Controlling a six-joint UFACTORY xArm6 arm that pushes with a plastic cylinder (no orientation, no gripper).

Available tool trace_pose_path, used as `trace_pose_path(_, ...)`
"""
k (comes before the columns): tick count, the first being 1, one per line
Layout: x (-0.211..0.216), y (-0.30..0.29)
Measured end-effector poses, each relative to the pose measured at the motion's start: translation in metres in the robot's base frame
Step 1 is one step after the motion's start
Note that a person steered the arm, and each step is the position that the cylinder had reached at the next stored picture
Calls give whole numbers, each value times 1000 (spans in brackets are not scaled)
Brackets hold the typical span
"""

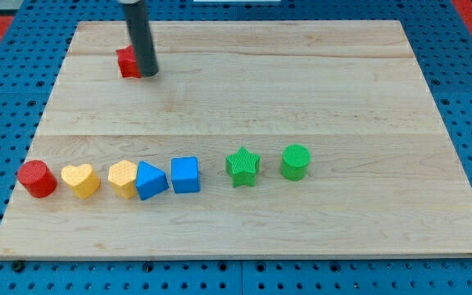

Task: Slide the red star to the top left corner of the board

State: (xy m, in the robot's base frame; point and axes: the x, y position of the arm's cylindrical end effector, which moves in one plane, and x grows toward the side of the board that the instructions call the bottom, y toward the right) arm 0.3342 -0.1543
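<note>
The red star (126,62) lies near the top left of the wooden board (244,90), partly hidden behind the rod. My tip (147,73) rests on the board right against the star's right side. The star sits a little short of the board's top left corner.
A row of blocks lies near the view's bottom: a red cylinder (36,179), a yellow heart (81,180), a yellow block (122,178), a blue triangle (151,180), a blue cube (185,174), a green star (242,166), a green cylinder (295,161).
</note>
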Motion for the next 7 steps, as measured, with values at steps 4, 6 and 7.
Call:
trace_pose_path(4, -84, 31)
trace_pose_path(6, -68, -3)
trace_pose_path(7, -8, 111)
